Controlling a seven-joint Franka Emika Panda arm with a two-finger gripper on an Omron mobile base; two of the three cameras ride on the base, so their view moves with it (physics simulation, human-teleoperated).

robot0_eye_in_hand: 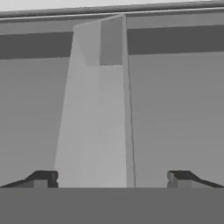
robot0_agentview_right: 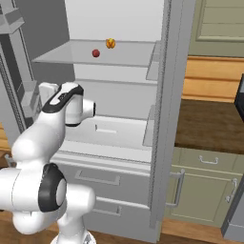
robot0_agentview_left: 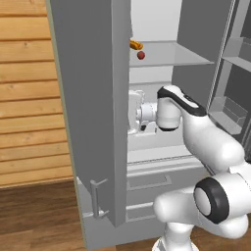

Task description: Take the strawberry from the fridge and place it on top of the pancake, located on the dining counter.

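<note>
The strawberry (robot0_agentview_right: 96, 53) is sitting on the fridge's upper glass shelf (robot0_agentview_right: 62, 56), toward one o'clock above the pincer (robot0_eye_in_hand: 112, 177), which is gaping open, empty, one level lower.

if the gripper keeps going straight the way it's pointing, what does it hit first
Probably the bin inside the fridge's left door: the open gripper faces the door's grey inner side with nothing between its tips. The strawberry sits on the shelf above, off that line. Depth is unclear.
</note>
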